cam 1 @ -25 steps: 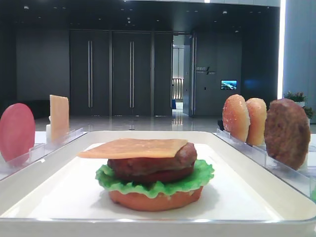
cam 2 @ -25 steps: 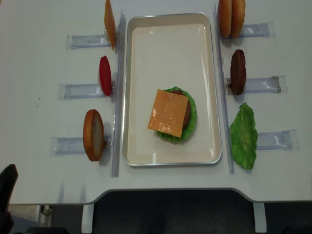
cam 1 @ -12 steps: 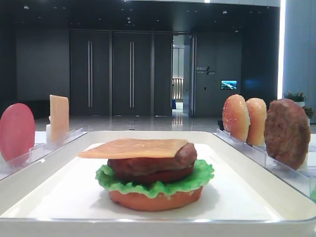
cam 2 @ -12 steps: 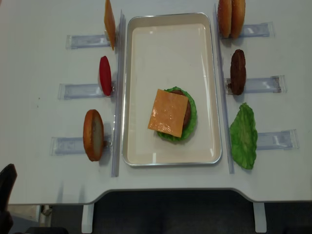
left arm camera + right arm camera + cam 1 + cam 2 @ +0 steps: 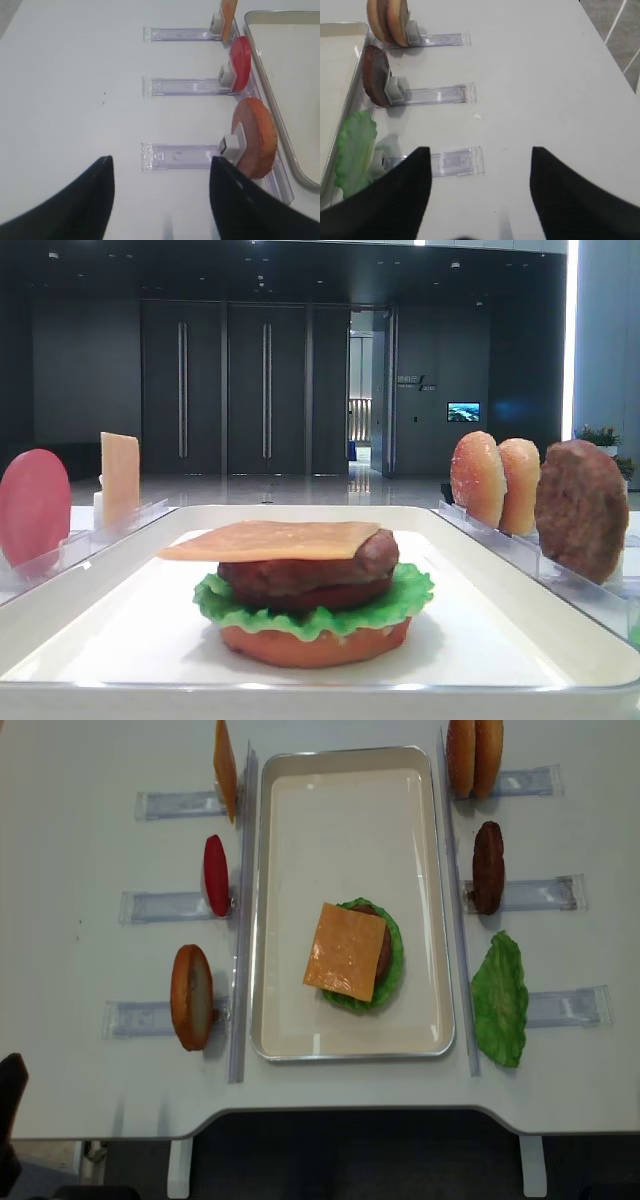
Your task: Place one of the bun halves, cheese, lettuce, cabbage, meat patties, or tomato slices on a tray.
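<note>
While the cheese (image 5: 346, 951) is stacked on the tray (image 5: 300, 900), both grippers' fingers (image 5: 75, 205) (image 5: 390, 200) are held apart; nothing is gripped.

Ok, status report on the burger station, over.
Left gripper open, empty, over the table. Right gripper open, empty. Cheese tops the stack on the tray. Nothing in the way.
</note>
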Tool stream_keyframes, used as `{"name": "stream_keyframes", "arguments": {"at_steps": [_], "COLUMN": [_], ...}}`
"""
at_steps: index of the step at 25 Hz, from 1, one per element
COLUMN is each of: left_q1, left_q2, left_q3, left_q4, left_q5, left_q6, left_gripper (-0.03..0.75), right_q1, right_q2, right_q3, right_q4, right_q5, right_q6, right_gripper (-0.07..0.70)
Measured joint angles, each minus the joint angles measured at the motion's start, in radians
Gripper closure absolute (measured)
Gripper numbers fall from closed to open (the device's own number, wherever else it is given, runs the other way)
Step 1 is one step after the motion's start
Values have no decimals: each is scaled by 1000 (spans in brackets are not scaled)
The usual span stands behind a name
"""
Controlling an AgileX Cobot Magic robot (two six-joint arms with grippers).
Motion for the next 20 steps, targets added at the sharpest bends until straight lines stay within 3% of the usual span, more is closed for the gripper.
{"name": "stream_keyframes", "arguments": {"at_steps": [20], "left_q1": [0], "left_q2": [0], "left_q3": [0], "left_q4": [2], "left_q5": [0], "left_q6": [-2], "left_gripper": [287], "right_q1": [0], "right_q2": [0], "right_q3": [0], "right_q4": [0], "right_q5": [0], "right_q6": [0], "right_gripper": [216]}}
